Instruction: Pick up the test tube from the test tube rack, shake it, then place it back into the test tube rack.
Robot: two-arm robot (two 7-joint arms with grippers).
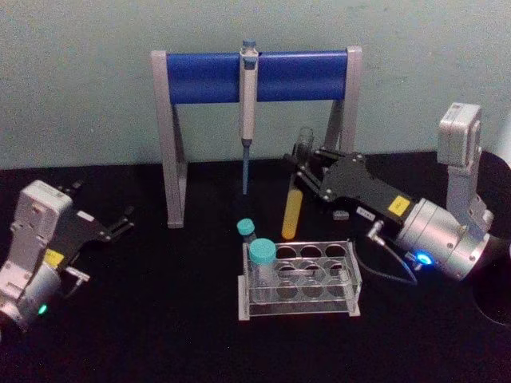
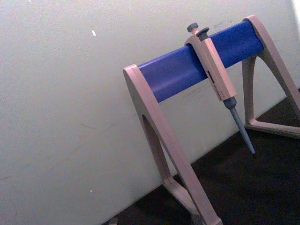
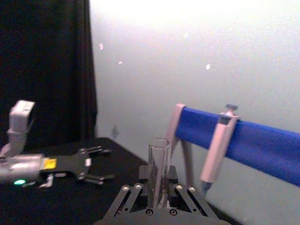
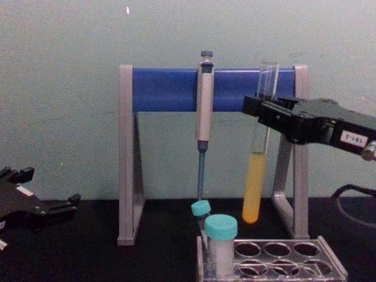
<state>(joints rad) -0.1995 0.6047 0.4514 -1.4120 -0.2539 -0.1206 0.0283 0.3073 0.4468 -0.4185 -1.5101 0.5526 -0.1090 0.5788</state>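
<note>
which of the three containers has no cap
The test tube: open-topped, yellow-orange liquid inside, held in the right end effector. The front vial and back vial both have teal caps. The left end effector sits parked, open.

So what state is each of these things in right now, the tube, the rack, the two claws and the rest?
test tube: out of the rack, held in the air, slightly tilted, uncapped, yellow liquid in its lower part.
test tube rack: on the table, two vials in it.
right gripper: shut on the test tube's upper part.
left gripper: open, idle at the left.
pipette: hanging on the stand.
teal-capped vials: capped, upright.
</note>
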